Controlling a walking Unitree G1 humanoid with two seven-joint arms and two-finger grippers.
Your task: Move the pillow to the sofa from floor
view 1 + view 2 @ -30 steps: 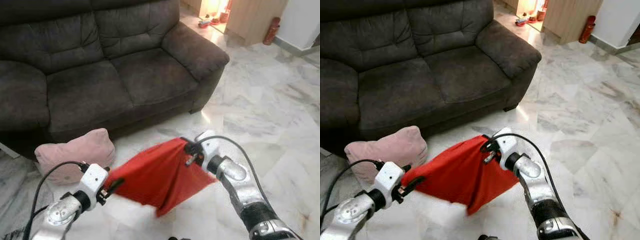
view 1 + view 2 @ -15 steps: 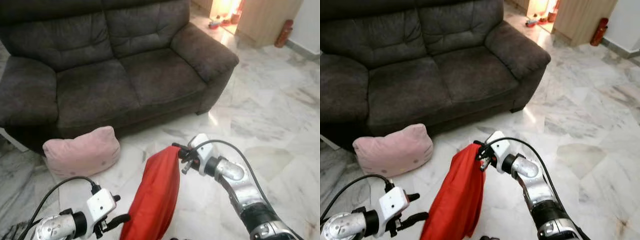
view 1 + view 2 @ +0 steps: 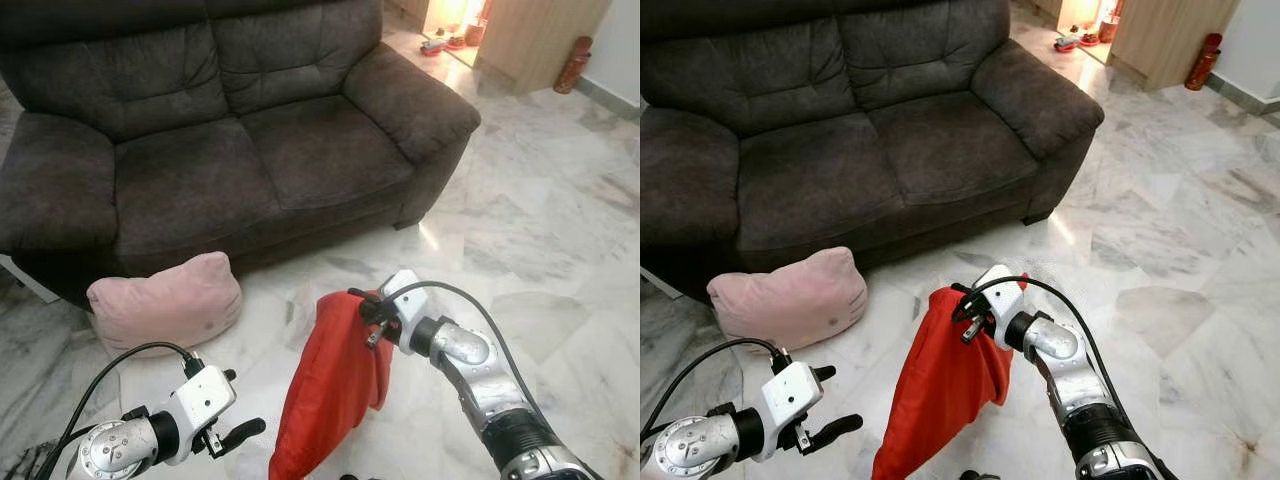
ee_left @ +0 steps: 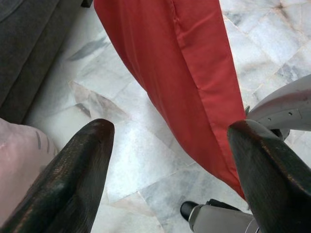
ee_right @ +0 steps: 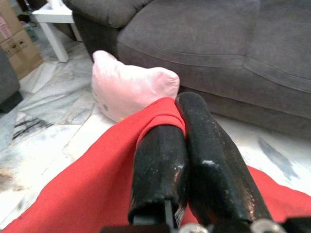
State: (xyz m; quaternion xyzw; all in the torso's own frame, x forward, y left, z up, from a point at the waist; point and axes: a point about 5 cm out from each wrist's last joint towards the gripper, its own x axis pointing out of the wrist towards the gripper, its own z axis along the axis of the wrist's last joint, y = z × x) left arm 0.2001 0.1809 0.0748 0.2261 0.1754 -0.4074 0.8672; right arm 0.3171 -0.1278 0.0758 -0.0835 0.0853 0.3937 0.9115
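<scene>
Pinching red cloth (image 3: 335, 385) in right hand (image 3: 365, 312) | left hand (image 3: 232, 432) spread, empty | sofa (image 3: 200, 150) ahead

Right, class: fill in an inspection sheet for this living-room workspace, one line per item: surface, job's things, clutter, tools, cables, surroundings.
Surface: marble floor, glossy, grey-veined.
Job's things: red cloth hangs limp from one corner above the floor; pink pillow lies on the floor against the dark sofa, whose seats are bare.
Clutter: nothing seen.
Tools: right tool shut on the red cloth's corner; left tool open, holding nothing, low beside the hanging red cloth.
Cables: black cable loops at the left wrist, another over the right.
Surroundings: wooden cabinet, red cylinder, white table leg.
</scene>
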